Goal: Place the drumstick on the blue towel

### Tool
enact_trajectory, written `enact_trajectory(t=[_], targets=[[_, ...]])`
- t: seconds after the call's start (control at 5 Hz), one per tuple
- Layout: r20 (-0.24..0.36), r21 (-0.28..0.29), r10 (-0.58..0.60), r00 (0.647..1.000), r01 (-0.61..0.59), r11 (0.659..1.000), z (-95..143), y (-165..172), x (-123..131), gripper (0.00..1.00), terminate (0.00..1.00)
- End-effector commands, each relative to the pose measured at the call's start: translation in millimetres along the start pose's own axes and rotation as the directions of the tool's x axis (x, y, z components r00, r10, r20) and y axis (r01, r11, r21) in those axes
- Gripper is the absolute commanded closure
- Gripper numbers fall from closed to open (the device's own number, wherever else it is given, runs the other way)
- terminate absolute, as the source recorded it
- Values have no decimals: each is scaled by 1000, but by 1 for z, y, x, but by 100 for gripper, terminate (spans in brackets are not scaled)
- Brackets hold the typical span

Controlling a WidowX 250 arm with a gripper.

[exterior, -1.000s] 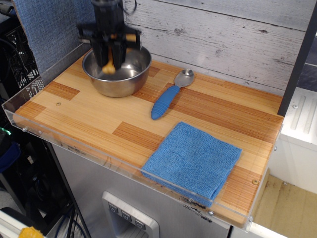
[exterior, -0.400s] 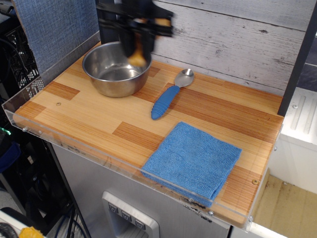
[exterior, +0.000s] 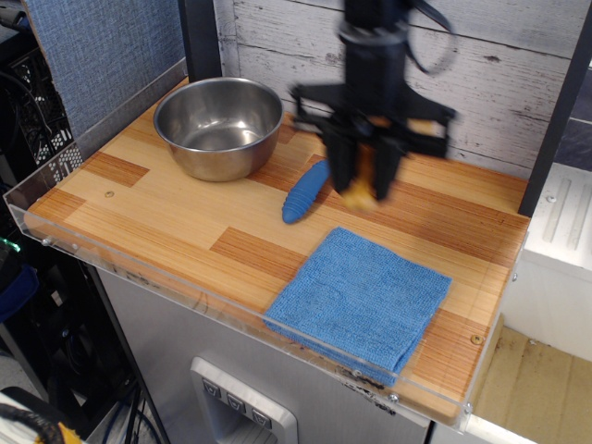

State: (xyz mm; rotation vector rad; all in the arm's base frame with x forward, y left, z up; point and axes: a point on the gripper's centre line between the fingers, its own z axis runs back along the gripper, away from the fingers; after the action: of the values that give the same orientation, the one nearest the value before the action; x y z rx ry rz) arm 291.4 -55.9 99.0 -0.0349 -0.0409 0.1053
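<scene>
Carried away from the steel bowl (exterior: 218, 126), the drumstick (exterior: 363, 189) is now held above the wooden board, just behind the blue towel (exterior: 359, 298). It is clamped between the fingers of the gripper (exterior: 364, 178), beside the blue-handled spoon (exterior: 304, 191).

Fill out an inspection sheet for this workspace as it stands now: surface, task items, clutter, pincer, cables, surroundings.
Surface: striped wooden tabletop with a clear plastic lip along its front and left edges.
Task items: drumstick held in the air, above the table just behind the blue towel; the towel lies flat at the front right with nothing on it.
Clutter: steel bowl at back left, empty; blue-handled spoon in the middle, its bowl end hidden behind the arm.
Pincer: pincer shut on the drumstick, motion-blurred.
Cables: black cable looped beside the arm's upper part.
Surroundings: whitewashed plank wall behind; blue fabric panel at left.
</scene>
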Motion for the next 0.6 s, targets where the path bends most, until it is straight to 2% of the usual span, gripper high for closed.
enact_trajectory(t=[0.0, 0.4], targets=[[-33, 23, 138, 990, -138, 990, -8, -43, -42, 100, 0], [-37, 88, 195, 980, -191, 978, -25, -50, -42, 100, 0]])
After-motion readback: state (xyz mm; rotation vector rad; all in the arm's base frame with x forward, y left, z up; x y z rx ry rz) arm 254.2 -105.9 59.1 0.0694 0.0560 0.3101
